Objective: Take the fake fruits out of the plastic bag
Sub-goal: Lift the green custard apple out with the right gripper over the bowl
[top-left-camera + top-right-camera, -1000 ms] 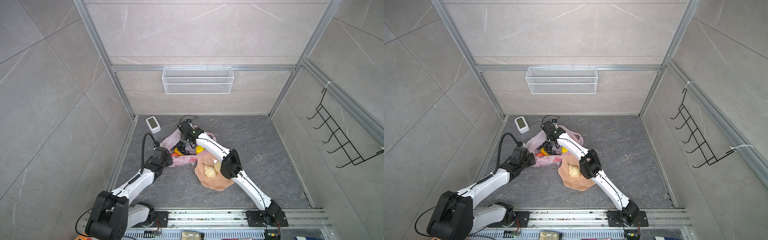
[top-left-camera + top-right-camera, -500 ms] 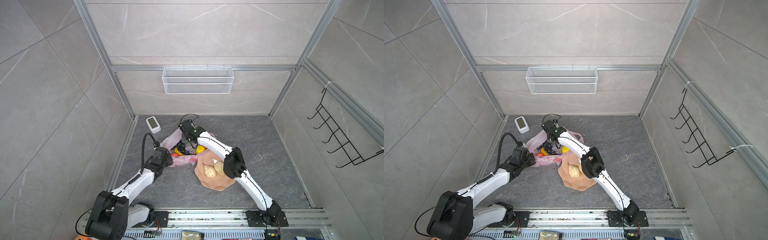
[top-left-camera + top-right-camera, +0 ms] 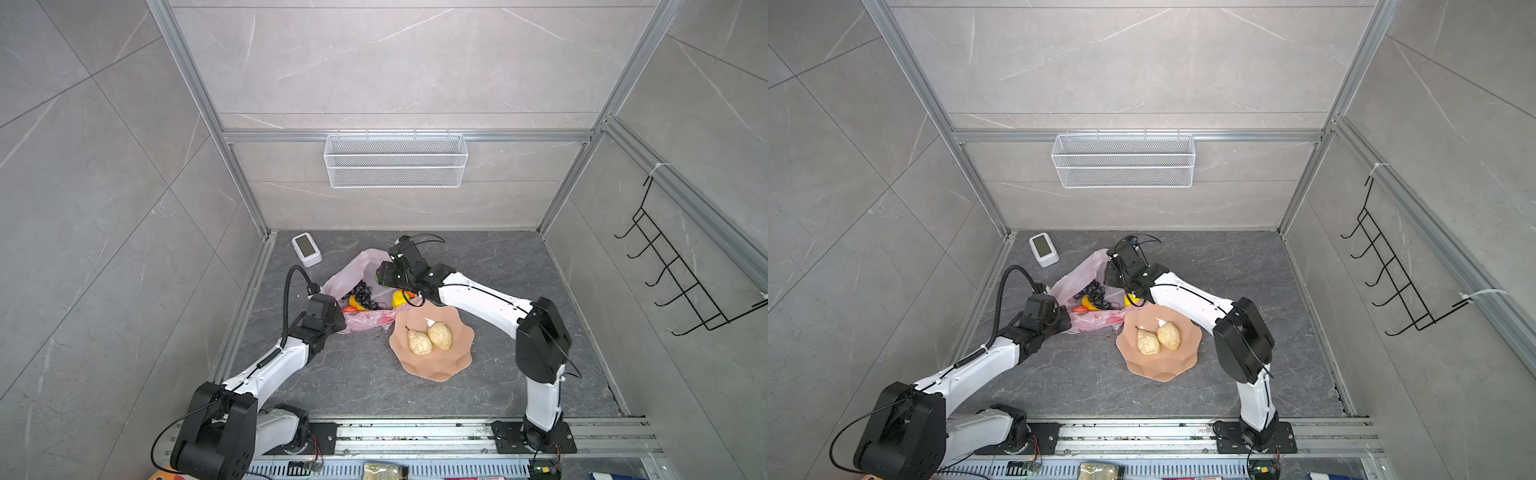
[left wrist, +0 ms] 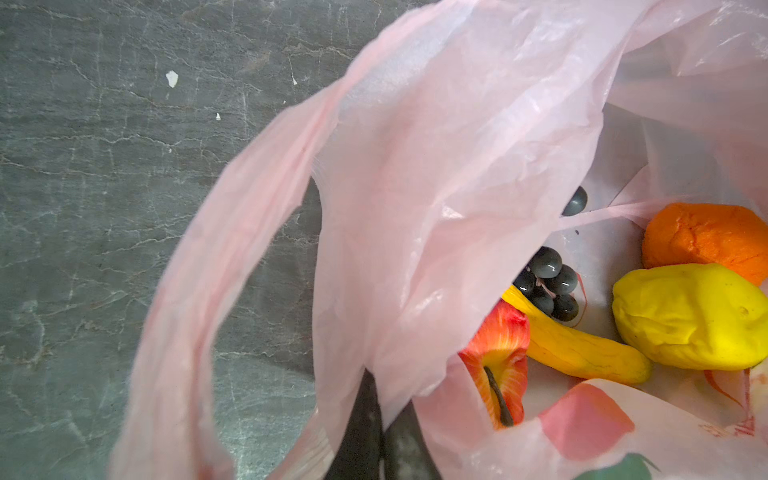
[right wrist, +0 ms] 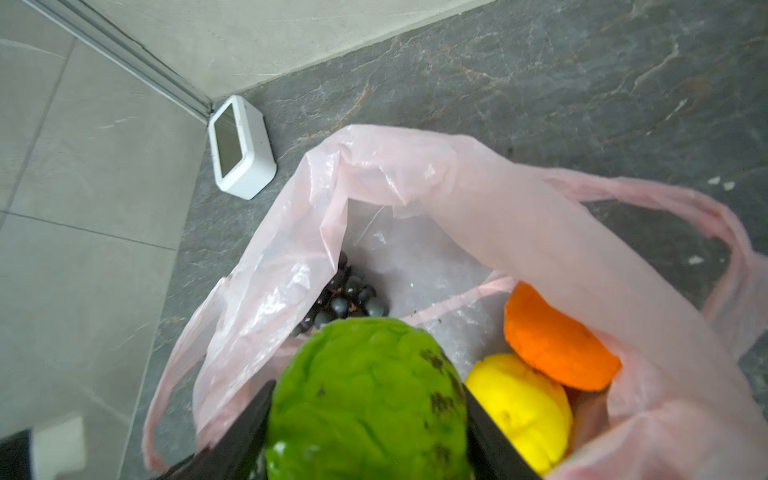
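Slumped open on the grey tabletop (image 3: 365, 386), toward its back left: plastic bag (image 3: 353, 272), thin, pink, translucent, red print on the near side. Inside it, by the left wrist view: grape bunch (image 4: 548, 286) lying beside a banana (image 4: 582, 351), red apple (image 4: 498, 361) touching the banana, yellow piece (image 4: 690, 316) pressed against an orange piece (image 4: 706, 237). Over the grapes, at the bag's mouth: bumpy green fruit (image 5: 365, 374), gripped on both flanks by the right gripper (image 5: 368, 419), black fingers (image 5: 249, 424) hard against the skin, jaws spread to the fruit's width; whether fully clear of the bag, cannot tell. At the bag's near left edge: left gripper (image 4: 378, 411), jaws squeezed together on a fold of the pink film, one loop handle (image 4: 191, 291) sagging free beside it over the stone. Just beside the bag on the front right: peach scalloped plate (image 3: 436, 374), carrying two beige pieces (image 3: 419, 341) side by side and touching. Farther out, near the back left corner and apart from the bag: small white device (image 3: 306, 249) with a dark screen. On the back wall, a white wire basket (image 3: 395, 160); on the right wall, a black hook rack (image 3: 681, 266)
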`<action>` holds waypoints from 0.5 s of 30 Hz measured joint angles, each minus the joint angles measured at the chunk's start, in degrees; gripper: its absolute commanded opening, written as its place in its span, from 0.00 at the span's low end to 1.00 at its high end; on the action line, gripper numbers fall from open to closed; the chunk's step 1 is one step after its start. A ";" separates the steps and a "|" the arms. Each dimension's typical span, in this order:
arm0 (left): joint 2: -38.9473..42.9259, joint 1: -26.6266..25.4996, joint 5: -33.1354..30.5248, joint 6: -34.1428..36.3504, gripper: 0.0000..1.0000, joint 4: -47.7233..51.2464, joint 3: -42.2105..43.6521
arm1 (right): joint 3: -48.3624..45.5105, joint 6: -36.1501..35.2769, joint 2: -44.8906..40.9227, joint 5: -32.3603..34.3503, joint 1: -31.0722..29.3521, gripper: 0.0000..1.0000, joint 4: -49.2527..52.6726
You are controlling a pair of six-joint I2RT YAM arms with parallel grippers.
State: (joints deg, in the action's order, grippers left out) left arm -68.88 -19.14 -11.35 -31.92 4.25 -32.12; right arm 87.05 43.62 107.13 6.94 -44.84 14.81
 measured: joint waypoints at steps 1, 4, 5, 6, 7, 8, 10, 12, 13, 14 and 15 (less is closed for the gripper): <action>0.00 0.00 0.00 0.00 0.00 0.02 0.00 | -3.72 0.63 -2.71 -0.46 0.11 0.56 -1.62; 0.00 0.00 0.02 0.00 0.00 0.02 0.00 | -13.66 2.89 -10.62 -1.64 0.87 0.55 -5.55; 0.00 0.00 0.04 0.02 0.00 0.02 0.00 | -16.81 3.72 -13.31 -1.84 1.18 0.55 -6.71; 0.00 0.00 0.07 0.00 0.00 0.02 0.00 | -19.96 4.70 -15.98 -1.86 1.44 0.55 -7.78; 0.00 0.00 0.07 0.00 0.00 0.02 0.00 | -22.91 5.64 -18.64 -1.79 1.70 0.54 -8.39; 0.00 0.00 0.09 0.00 0.00 0.02 0.00 | -25.22 6.54 -20.90 -1.60 1.81 0.54 -8.74; 0.00 0.00 0.13 0.02 0.00 0.02 0.00 | -30.51 9.09 -26.14 -0.61 1.66 0.54 -9.11; 0.00 0.00 0.15 0.00 0.00 0.02 0.00 | -34.91 11.47 -30.91 0.92 1.07 0.55 -8.90; 0.00 0.00 0.15 0.00 0.00 0.02 0.00 | -36.89 12.74 -33.22 1.81 0.66 0.55 -8.68; 0.00 0.00 0.15 0.00 0.00 0.02 0.00 | -38.80 14.14 -35.65 2.75 0.17 0.55 -8.15; 0.00 0.00 0.15 0.00 0.00 0.02 0.00 | -40.65 15.67 -38.10 3.56 -0.33 0.55 -7.80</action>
State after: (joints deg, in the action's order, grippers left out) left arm -68.88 -19.14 -11.20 -31.92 4.27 -32.12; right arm 46.39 59.29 69.04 10.50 -45.17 7.01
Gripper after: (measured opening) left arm 0.048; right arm 0.584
